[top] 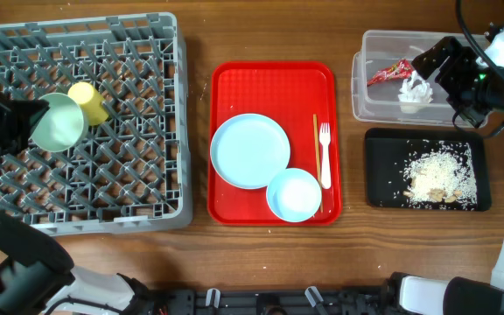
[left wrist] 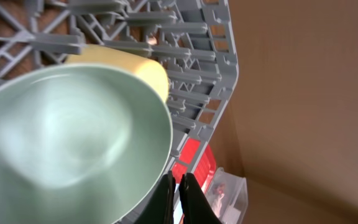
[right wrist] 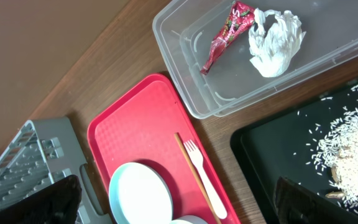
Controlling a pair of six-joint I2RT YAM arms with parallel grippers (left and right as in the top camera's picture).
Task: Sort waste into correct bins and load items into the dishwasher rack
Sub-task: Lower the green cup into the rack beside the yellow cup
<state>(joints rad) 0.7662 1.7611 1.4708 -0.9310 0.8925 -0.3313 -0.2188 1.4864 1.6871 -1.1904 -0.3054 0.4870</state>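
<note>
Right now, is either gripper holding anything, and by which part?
Left gripper pinches the pale green bowl by its rim. Right gripper is open, holding nothing.

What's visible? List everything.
grey plastic rack: 1, grey, left
pale green bowl: 1, green, rack
yellow cup: 1, yellow, rack
red tray: 1, red, centre
round white plate: 1, white, tray
small white bowl: 1, white, tray
white plastic fork: 1, white, tray
wooden stick: 1, tan, tray
clear tub: 1, clear, right
crumpled red wrapper: 1, red, tub
crumpled white napkin: 1, white, tub
black bin: 1, black, right
rice scraps: many, whitish, bin
left tool: gripping green bowl
right tool: open over tub
</note>
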